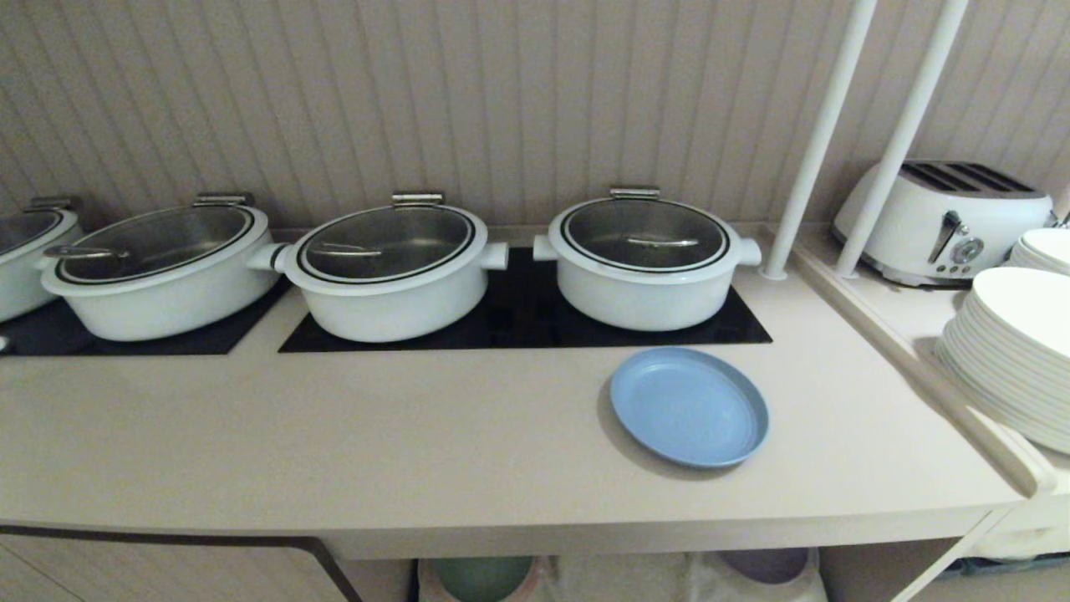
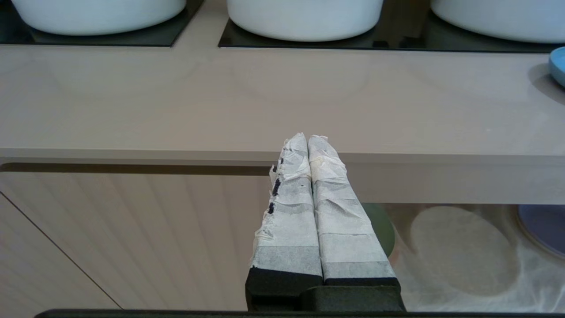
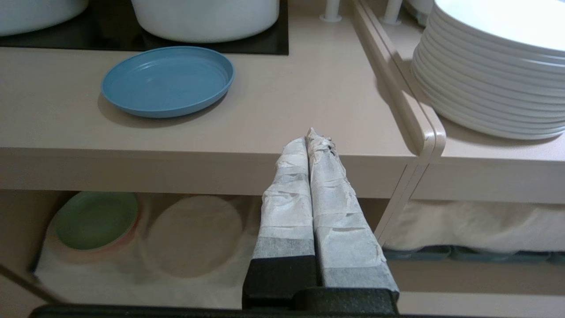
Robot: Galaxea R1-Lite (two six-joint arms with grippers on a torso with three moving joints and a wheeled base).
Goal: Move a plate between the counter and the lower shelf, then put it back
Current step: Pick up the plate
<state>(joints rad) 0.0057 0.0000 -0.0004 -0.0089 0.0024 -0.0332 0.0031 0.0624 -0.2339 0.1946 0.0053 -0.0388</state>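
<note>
The light-blue plate (image 1: 689,406) (image 3: 167,81) lies flat on the beige counter (image 1: 418,435), in front of the right-hand white pot; its edge shows in the left wrist view (image 2: 558,66). Below the counter, the lower shelf (image 3: 194,238) (image 2: 463,251) holds a white cloth with a round raised spot. My right gripper (image 3: 309,134) is shut and empty, out in front of the counter's front edge, to the right of the plate. My left gripper (image 2: 307,138) is shut and empty, also in front of the edge, farther left. Neither arm shows in the head view.
Several white lidded pots (image 1: 389,267) stand on black glass panels at the back. On the shelf lie a green plate (image 3: 95,218) and a purple plate (image 2: 545,225). The raised right ledge carries white poles (image 1: 819,142), a toaster (image 1: 945,217) and stacked white plates (image 1: 1011,351).
</note>
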